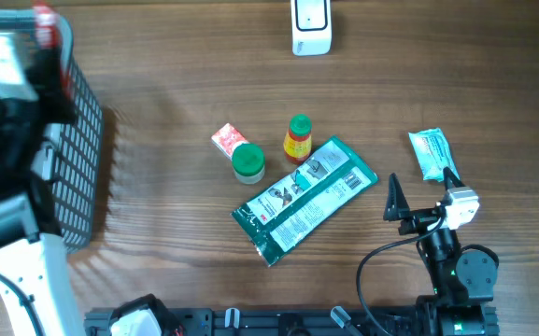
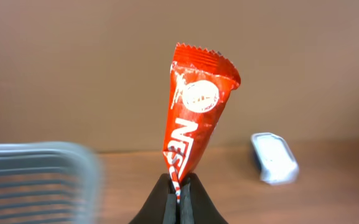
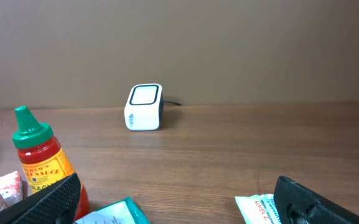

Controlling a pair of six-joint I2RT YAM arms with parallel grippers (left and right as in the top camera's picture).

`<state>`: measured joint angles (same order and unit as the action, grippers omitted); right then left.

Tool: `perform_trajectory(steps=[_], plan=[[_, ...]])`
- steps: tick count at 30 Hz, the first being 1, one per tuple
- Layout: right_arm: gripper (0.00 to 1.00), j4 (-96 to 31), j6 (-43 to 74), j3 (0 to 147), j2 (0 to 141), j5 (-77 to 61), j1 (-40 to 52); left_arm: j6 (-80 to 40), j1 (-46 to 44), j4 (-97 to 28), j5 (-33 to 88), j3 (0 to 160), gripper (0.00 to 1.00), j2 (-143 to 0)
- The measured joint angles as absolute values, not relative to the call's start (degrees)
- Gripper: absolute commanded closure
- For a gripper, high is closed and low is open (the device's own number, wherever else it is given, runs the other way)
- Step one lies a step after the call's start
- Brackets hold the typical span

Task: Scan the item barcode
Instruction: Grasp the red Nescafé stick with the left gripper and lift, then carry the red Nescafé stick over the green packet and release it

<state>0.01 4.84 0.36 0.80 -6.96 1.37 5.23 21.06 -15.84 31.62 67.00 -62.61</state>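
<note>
Two grippers checked. Found left gripper [image 2: 178, 198] pinched tight on the bottom end of the red sachet [image 2: 195, 118], held upright off the bench, beside the plastic basket [image 1: 82, 140] at the left edge. Found right gripper [image 3: 179, 208] spread wide, holding nothing, near the right edge. Noted scanner [image 3: 144, 107] at the far edge, well apart from the red sachet.
</note>
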Motion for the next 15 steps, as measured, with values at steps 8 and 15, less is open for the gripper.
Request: perform_trajectory(steps=[8, 15], plan=[[0.0, 0.01, 4.84, 0.36, 0.8, -6.96, 1.37, 4.78, 2.13, -23.62, 32.01, 67.05, 0.96, -64.88], [0.0, 0.01, 4.84, 0.36, 0.8, -6.96, 1.37, 4.75, -13.45, -20.53, 32.1, 67.05, 0.96, -71.9]])
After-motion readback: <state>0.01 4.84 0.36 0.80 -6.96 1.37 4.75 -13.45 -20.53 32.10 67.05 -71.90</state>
